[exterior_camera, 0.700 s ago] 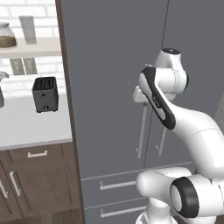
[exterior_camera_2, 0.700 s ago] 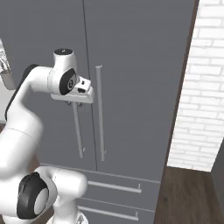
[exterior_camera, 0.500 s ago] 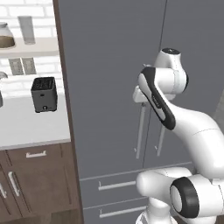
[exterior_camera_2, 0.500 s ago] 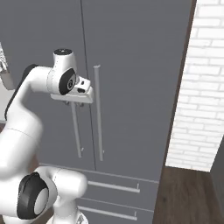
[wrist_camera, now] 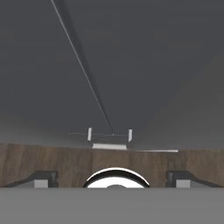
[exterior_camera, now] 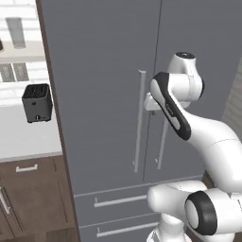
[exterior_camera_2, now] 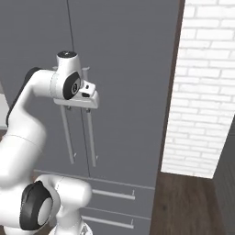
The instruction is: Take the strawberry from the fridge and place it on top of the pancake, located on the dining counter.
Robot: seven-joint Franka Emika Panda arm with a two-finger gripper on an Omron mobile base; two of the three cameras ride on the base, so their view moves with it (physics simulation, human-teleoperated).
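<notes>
Fridge doors both shut, fingers spread wide by the handles; next, I'd say, grip one and pull.

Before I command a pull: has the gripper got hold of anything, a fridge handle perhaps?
Nothing is held. The gripper is open near the closed fridge, fingertips apart and empty.

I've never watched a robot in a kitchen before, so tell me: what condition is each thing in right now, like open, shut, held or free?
fridge: both doors shut, the seam between them closed.
fridge handles: upright, side by side, nothing gripping them.
fridge drawers: pushed in.
gripper: jaws wide apart, empty, pointing down along the fridge front.
toaster: standing upright on the white counter, slots empty.
</notes>
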